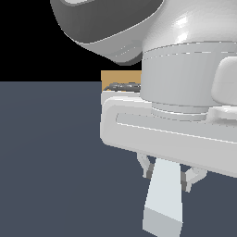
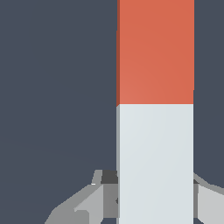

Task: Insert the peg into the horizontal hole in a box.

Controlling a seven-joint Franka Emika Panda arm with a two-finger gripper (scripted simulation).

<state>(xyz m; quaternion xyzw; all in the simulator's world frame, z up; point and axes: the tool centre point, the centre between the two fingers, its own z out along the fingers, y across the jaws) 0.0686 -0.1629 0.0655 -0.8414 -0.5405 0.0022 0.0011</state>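
The peg [image 2: 155,131] fills the wrist view, orange-red at one end and pale grey at the other. My gripper [image 2: 155,197] is shut on the grey half, with a finger [image 2: 103,192] against each side. In the exterior view the peg's grey end [image 1: 163,199] juts out between the fingers of my gripper [image 1: 166,177], close to the camera and above the dark floor. Only a small piece of the tan box [image 1: 120,76] shows behind the hand, farther back. The hole is hidden.
The arm's large white and grey body [image 1: 185,69] blocks most of the exterior view's right and top. The dark grey-blue floor [image 1: 46,162] spreads across the exterior view's left.
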